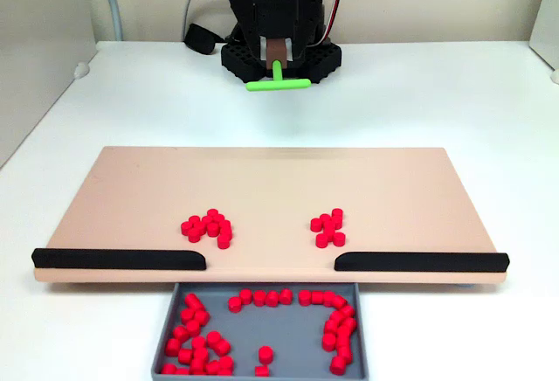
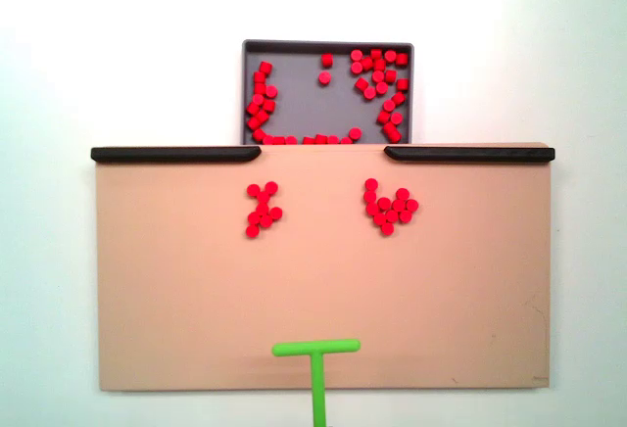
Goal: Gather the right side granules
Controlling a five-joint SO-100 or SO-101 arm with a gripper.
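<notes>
The granules [image 1: 208, 226] [image 2: 390, 208] are a cluster of about ten red pellets on the tan board [image 1: 279, 176] [image 2: 294, 290]; they lie left of centre in a fixed view and right of centre in the view from above. My gripper [image 1: 277, 53] hangs behind the board's far edge, shut on the stem of a green T-shaped pusher [image 1: 278, 83] [image 2: 315, 349]. The pusher's bar hovers over the board's edge nearest the arm, well away from the pellets.
A smaller red cluster [image 1: 327, 228] [image 2: 263, 210] lies on the board's other half. Two black rails [image 1: 118, 259] [image 1: 419, 261] line the board's front edge, with a gap above a grey tray [image 1: 288, 337] [image 2: 304, 94] holding several loose red pellets. White table all round.
</notes>
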